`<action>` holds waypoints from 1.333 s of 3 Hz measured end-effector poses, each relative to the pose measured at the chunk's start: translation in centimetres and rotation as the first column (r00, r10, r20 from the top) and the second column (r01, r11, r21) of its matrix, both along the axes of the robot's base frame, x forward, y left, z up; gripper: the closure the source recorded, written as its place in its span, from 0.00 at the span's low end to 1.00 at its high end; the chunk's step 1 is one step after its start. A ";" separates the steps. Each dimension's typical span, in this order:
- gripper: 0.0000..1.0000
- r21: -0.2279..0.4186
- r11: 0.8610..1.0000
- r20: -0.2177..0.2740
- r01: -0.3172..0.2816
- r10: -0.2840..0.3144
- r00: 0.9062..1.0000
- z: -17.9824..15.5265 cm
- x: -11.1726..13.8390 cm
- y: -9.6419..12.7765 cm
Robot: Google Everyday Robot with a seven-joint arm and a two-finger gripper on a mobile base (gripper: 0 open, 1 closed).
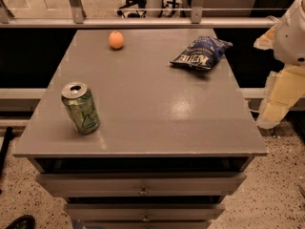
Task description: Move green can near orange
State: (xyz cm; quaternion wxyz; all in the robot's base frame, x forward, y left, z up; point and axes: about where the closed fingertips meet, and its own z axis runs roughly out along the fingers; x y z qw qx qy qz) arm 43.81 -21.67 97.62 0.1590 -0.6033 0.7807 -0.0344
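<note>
The green can (81, 108) stands upright on the grey table (157, 113) near its front left corner, silver top showing. The orange (116, 39) sits at the far side of the table, left of centre, well apart from the can. My arm hangs at the right edge of the view, off the table's right side. The gripper (274, 106) is at its lower end, beside the table's right edge, far from both the can and the orange. It holds nothing that I can see.
A dark blue chip bag (201, 53) lies at the far right of the table. Drawers (143, 185) run under the front edge. A rail and glass partition (143, 18) stand behind the table. Speckled floor lies on both sides.
</note>
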 end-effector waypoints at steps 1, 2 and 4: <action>0.00 0.012 1.000 0.003 -0.003 0.003 1.000 -0.1 0.2 0.3; 0.00 0.081 0.996 0.015 -0.023 0.022 1.000 -0.9 1.3 2.0; 0.00 0.342 0.917 0.015 -0.206 0.214 0.977 -3.9 3.7 11.9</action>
